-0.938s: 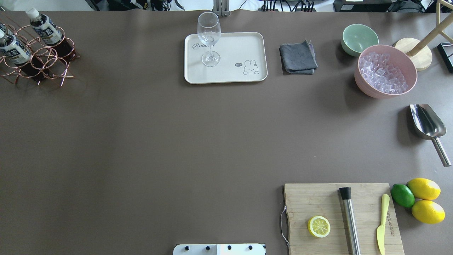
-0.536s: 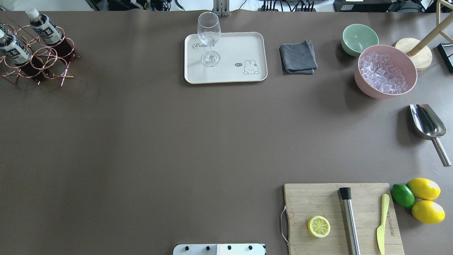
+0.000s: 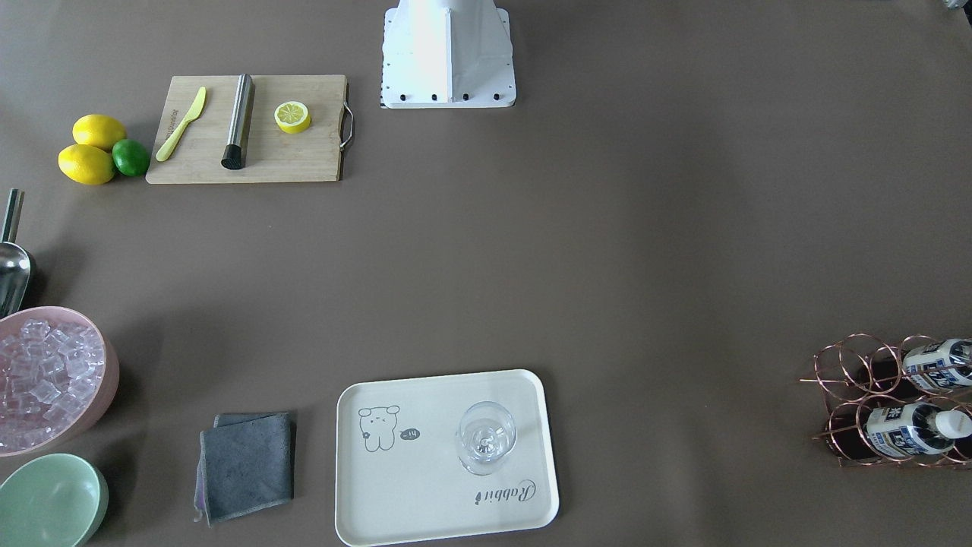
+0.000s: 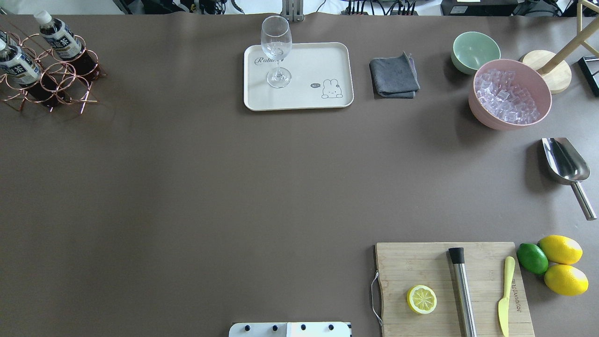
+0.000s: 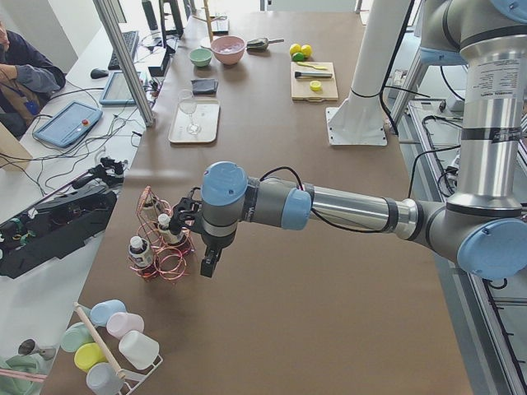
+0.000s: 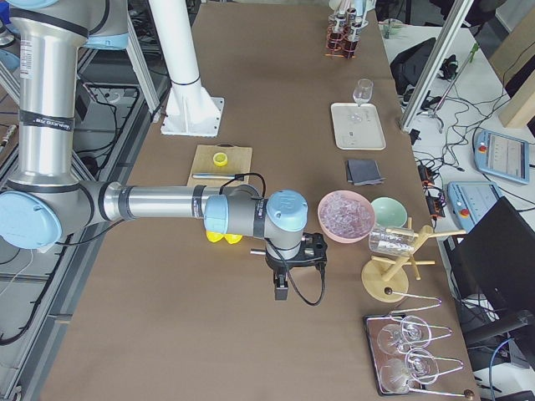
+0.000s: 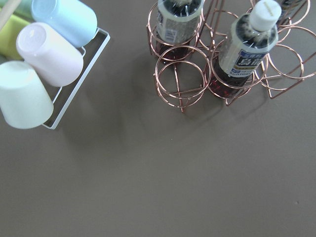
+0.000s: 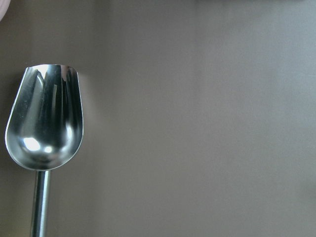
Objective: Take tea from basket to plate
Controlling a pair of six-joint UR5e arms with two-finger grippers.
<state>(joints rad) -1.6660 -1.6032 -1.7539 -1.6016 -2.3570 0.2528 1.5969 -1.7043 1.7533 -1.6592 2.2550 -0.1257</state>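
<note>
The copper wire basket stands at the table's far left corner and holds tea bottles with white caps. In the left wrist view the basket is at the top, with at least two tea bottles upright in ring cells. The cream plate carries a stemmed glass. My left gripper hangs just beside the basket. My right gripper hovers near the pink bowl. I cannot tell whether either is open or shut.
A rack of pastel cups lies beside the basket. A grey cloth, green bowl, pink bowl of ice, steel scoop, cutting board and lemons fill the right side.
</note>
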